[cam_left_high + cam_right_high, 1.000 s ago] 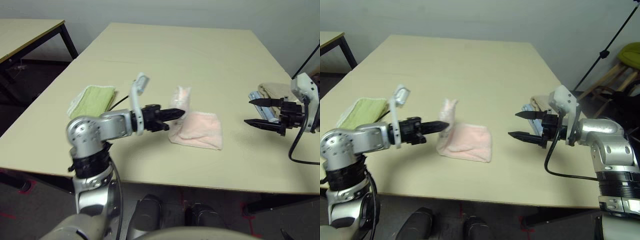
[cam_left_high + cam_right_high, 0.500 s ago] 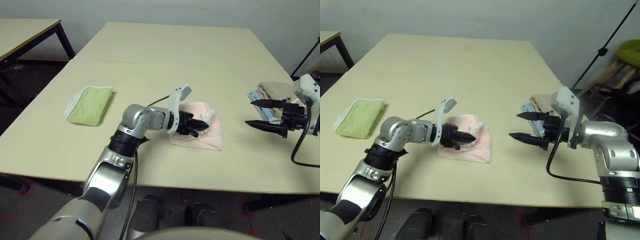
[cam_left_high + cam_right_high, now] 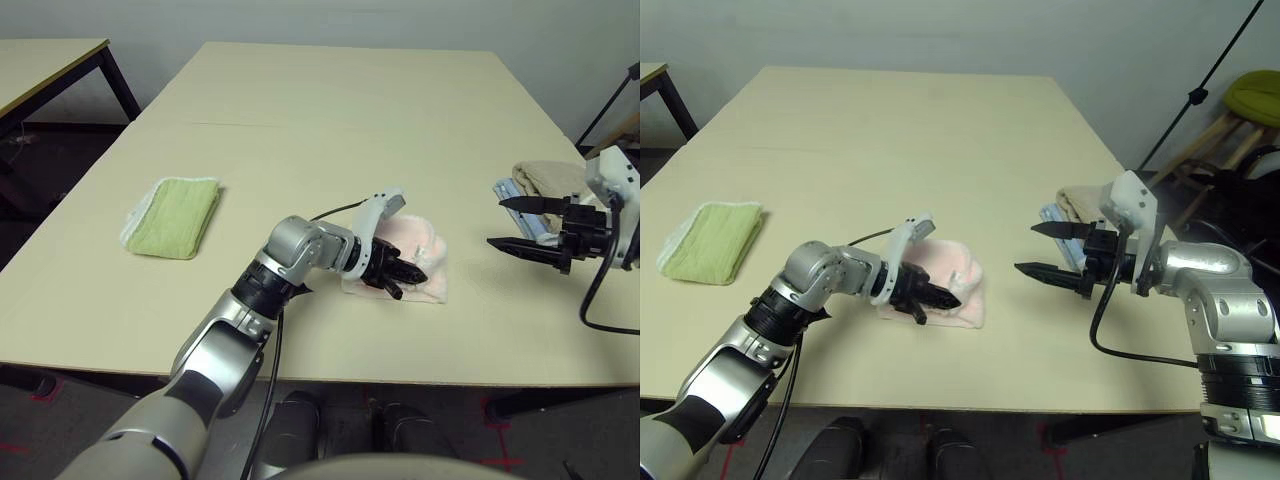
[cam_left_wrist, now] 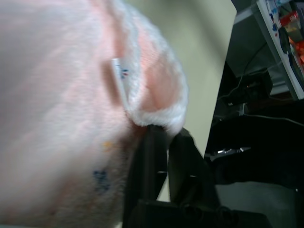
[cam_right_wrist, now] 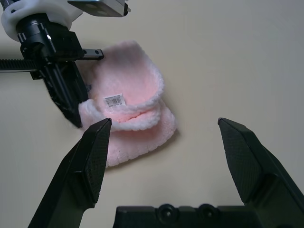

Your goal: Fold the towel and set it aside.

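Right wrist view looks down on the towel point(image 5: 128, 118), a pale pink terry bundle folded over on itself on the tan table point(image 3: 330, 130), its white-trimmed edge curling up and a small white label point(image 5: 114, 100) lying on the inner face. It sits near the table's front edge, roughly midway between the two arms. The left gripper point(image 3: 408, 276) rests right on the towel's front-right side, black fingers pressed against the fleece and only slightly parted (whether any cloth is pinched between them, I cannot tell). The right gripper point(image 3: 512, 222) hangs above the table well apart from the towel, jaws spread wide and holding nothing. Behind it lies a folded beige towel point(image 3: 548, 178) with a light blue one. Far left lies a lime-green towel point(image 3: 175, 216).
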Action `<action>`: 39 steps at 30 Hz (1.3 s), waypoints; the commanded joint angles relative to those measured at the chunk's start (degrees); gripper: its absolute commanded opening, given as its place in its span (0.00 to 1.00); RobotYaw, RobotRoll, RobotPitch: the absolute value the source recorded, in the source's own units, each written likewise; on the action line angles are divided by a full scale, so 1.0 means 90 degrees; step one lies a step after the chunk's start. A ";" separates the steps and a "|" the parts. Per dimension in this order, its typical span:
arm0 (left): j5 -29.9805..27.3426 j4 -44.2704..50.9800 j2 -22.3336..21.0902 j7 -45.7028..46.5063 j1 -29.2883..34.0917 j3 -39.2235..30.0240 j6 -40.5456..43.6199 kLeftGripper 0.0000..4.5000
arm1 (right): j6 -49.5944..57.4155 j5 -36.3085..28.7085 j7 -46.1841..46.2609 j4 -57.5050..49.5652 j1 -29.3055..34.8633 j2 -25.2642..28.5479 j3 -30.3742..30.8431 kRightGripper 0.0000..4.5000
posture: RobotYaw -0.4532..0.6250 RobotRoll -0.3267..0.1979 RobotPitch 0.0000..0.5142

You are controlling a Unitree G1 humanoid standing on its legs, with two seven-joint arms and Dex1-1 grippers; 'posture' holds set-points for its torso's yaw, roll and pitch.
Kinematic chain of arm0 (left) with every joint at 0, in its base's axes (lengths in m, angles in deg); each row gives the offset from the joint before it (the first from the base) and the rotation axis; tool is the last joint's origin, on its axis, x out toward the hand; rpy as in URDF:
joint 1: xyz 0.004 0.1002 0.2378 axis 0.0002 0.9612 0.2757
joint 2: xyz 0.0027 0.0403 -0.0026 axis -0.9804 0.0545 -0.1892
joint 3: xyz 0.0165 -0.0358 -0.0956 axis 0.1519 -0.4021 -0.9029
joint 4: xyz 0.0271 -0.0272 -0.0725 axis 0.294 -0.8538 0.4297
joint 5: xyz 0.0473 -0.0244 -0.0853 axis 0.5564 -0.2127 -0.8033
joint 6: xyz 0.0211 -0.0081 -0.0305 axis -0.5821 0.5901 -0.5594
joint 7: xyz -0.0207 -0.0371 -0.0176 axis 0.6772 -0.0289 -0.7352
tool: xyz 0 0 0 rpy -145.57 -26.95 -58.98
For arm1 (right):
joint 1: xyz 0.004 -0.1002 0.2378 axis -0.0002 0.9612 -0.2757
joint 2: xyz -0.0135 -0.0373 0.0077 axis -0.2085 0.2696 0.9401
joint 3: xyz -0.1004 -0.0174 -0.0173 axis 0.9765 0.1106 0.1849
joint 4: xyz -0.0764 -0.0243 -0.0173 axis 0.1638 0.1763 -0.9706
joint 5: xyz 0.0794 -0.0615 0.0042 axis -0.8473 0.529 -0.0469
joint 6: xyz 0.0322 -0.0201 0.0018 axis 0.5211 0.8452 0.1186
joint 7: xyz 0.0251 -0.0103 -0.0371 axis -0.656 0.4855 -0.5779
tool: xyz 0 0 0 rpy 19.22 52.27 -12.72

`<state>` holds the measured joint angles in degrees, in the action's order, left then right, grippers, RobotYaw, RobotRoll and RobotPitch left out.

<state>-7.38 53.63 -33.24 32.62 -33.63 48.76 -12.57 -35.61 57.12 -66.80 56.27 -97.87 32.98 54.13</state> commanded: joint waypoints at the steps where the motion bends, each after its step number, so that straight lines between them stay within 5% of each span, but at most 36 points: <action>1: 0.0109 0.0161 0.0099 -0.0029 -0.0079 -0.0008 -0.0044 0.38 | 0.0030 0.0004 -0.0023 0.0007 -0.0032 -0.0033 0.0114 1.00 | 0.49 0.62 0.15; 9: -0.0300 0.1130 -0.0270 -0.0049 -0.0117 -0.0706 0.0589 0.99 | 0.0076 0.0023 -0.0052 0.0001 -0.0114 -0.0081 0.0260 1.00 | 0.52 0.62 0.15; 17: -0.0242 0.1778 -0.1505 -0.0224 0.0203 -0.1335 0.0093 0.99 | 0.0274 -0.0073 0.0008 -0.0156 -0.0240 -0.0343 0.0459 1.00 | 0.54 0.62 0.14; 19: -0.0110 0.1800 -0.1777 -0.0459 0.0502 -0.1590 -0.0780 0.99 | 0.0367 -0.0089 0.0069 -0.0219 -0.0315 -0.0512 0.0559 1.00 | 0.54 0.62 0.13; 30: 0.0593 0.1701 -0.2038 -0.0678 0.1365 -0.2130 -0.3431 0.99 | 0.0662 -0.0352 0.0240 -0.0483 -0.0583 -0.1111 0.0639 1.00 | 0.56 0.62 0.11; 39: 0.0557 0.1797 -0.2026 -0.0762 0.1531 -0.2060 -0.3337 0.95 | 0.0980 -0.0651 0.0262 -0.0717 -0.0594 -0.1328 0.0680 1.00 | 0.57 0.62 0.11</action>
<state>-2.02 68.88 -51.60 26.13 -20.63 29.56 -43.31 -27.87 52.26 -64.24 51.00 -102.78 21.31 59.57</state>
